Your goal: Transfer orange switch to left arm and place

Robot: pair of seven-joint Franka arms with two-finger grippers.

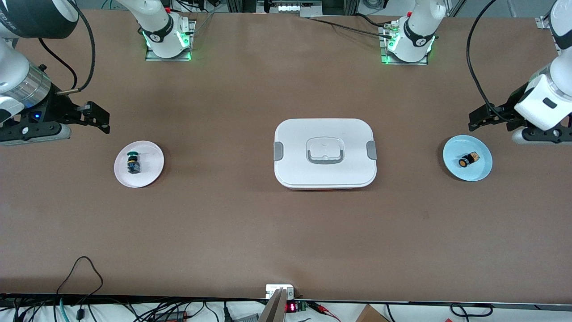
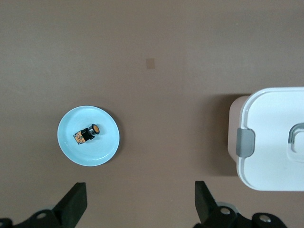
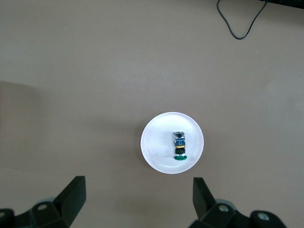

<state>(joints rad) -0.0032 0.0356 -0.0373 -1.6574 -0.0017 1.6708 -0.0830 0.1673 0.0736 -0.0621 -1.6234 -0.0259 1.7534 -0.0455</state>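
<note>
The orange switch (image 1: pixel 468 159) lies tilted on the blue plate (image 1: pixel 480 173) at the frame's right, below the empty, wide-open left gripper (image 1: pixel 485 117), the nearer one.

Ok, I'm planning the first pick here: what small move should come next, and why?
Probably lower the left gripper toward the orange switch. It hangs open and empty by the blue plate where the switch lies, well clear of the box. The right gripper waits open near the white plate.
</note>
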